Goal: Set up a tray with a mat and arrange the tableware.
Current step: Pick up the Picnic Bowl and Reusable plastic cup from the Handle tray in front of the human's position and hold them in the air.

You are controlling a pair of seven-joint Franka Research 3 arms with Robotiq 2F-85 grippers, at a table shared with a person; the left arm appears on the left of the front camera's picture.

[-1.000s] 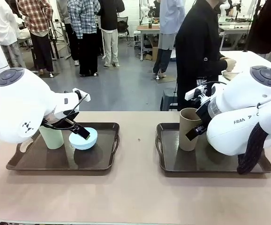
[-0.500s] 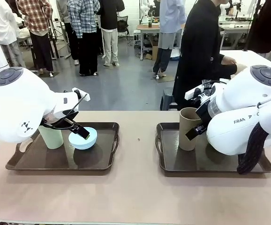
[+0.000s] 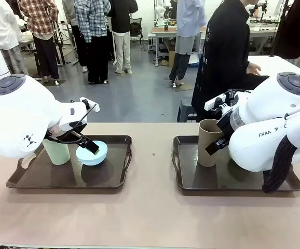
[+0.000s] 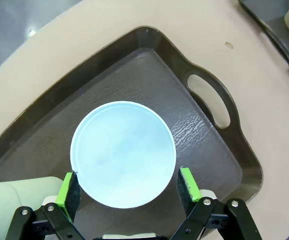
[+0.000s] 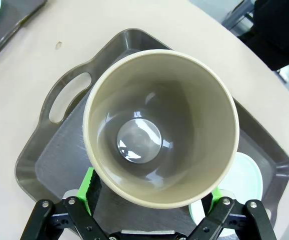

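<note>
**Progress:** I am finding the tableware split across two trays on the bench (image 3: 150, 218). The left tray (image 3: 108, 176) is carrying the pale green cup (image 3: 57, 151) and the light blue bowl (image 4: 123, 152). The right tray (image 3: 217, 179) is carrying the taupe cup (image 5: 159, 127), with the mint green bowl (image 5: 244, 180) just beside it. Both tray floors are looking bare, so I am judging the mat step and the final arrangement as outstanding.

**Pose:** The left end effector (image 4: 128, 186) is pointing down over the light blue bowl, released, its green pads (image 4: 68, 192) flanking the rim. The right end effector (image 5: 151, 192) is likewise standing released, straddling the taupe cup from above. I am unable to confirm pad contact. Both pieces are appearing to rest on their trays.
</note>
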